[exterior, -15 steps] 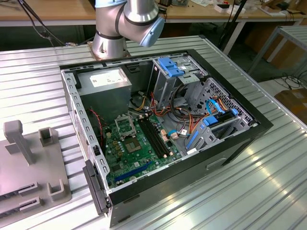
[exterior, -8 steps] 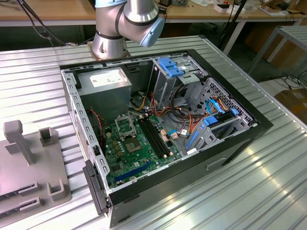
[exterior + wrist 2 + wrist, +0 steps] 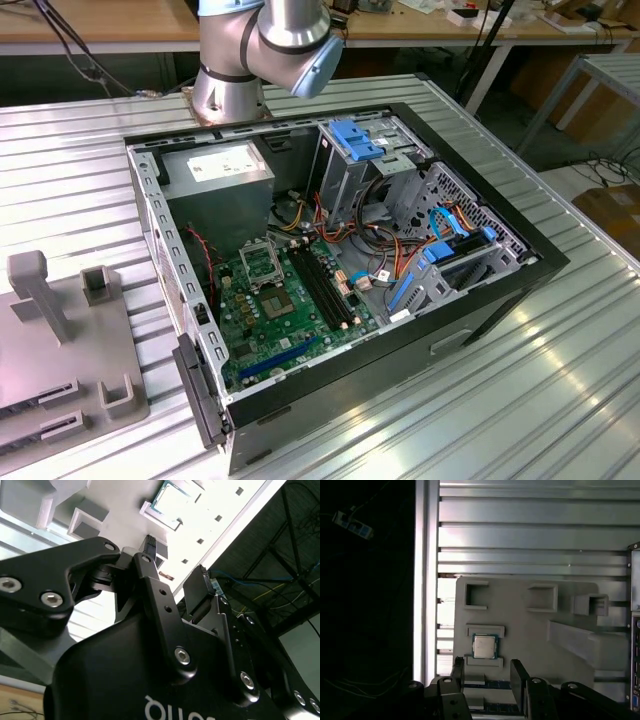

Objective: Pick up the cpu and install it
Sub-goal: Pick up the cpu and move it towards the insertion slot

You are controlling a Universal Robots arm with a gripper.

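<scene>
The cpu (image 3: 484, 646) is a small square chip with a silver top and a thin green rim. It lies flat in a recess of the grey holder tray (image 3: 530, 630), between two low grey stops. In the second wrist view the cpu (image 3: 172, 502) lies beyond the fingertips. My gripper (image 3: 489, 674) hovers above the tray just short of the chip, open, with nothing between its black fingers (image 3: 519, 677). The second wrist view also shows the gripper (image 3: 175, 562) with its jaws spread apart. The open computer case holds the green motherboard (image 3: 290, 300) with its square metal socket frame (image 3: 262, 262).
The holder tray (image 3: 60, 340) lies on the ribbed metal table at the exterior view's left, with upright grey posts (image 3: 38, 290). The black case (image 3: 340, 260) has raised walls, cables and blue drive brackets (image 3: 358, 138). The arm's base (image 3: 235, 85) stands behind it. The table edge (image 3: 420, 580) runs beside the tray.
</scene>
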